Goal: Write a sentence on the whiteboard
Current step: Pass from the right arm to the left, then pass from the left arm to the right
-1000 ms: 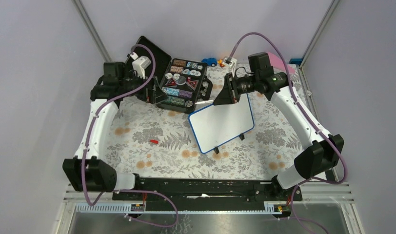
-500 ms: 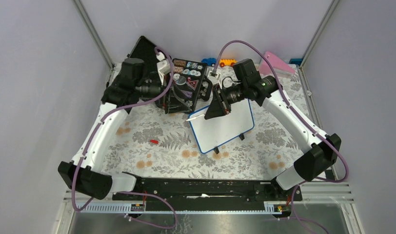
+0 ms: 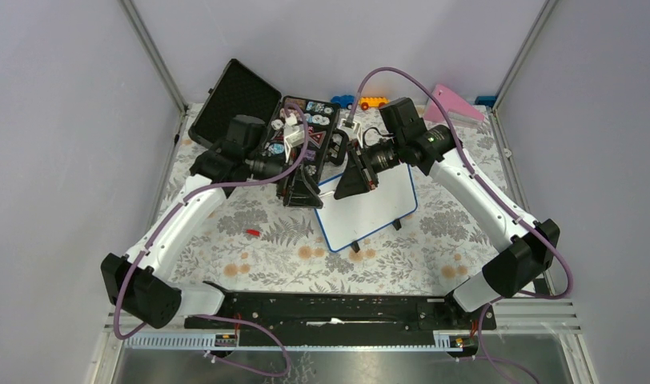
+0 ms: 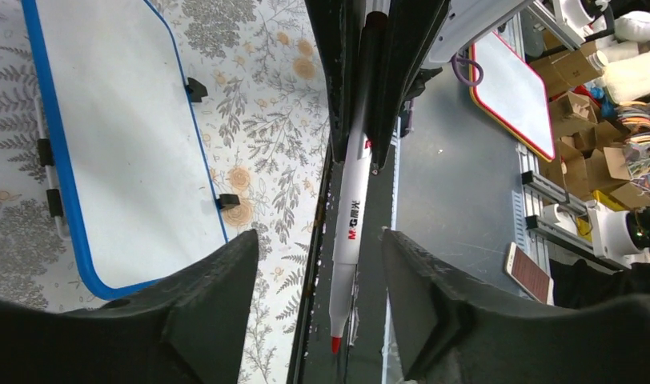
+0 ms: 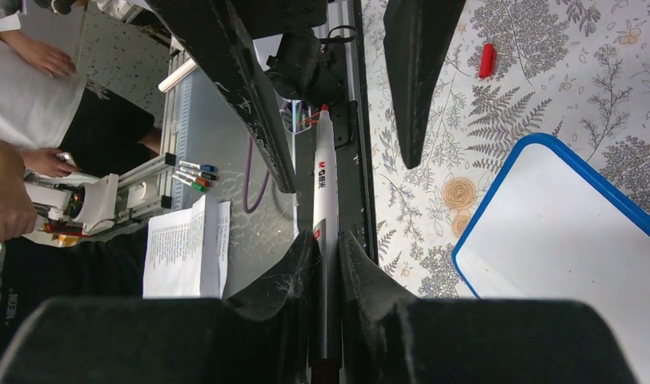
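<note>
table (image 3: pixel 250 260): nothing wrong with it, but the patterned cloth gives the board no stop to brace on
whiteboard (image 3: pixel 371 210): face-up, right of the table's middle, blank, so no sentence yet. Nothing pins it down. My guess is pen pressure could slide or twist it on the cloth and skew the lines
black case (image 3: pixel 304 134): open at the far-left corner, just beside the left arm's wrist. The cable or wrist could snag it on a swing
left gripper (image 4: pixel 318 240): jaws spread either side of the marker with a gap on both sides, over the board's far-left corner. Looks like a handover. An off-centre pinch would kick the pen sideways
right gripper (image 5: pixel 327 240): pressed together on the marker's tail end only, so a long lever and easy to twist. If it lets go before the left has a hold, the pen falls on the board
marker (image 4: pixel 351 212): uncapped, red tip pointing deep between the left fingers. It could ink the gripper, or leave a stray mark if dropped
red cap (image 3: pixel 253 232): loose on the cloth left of the board, well apart from it. The left arm could sweep it off
</note>
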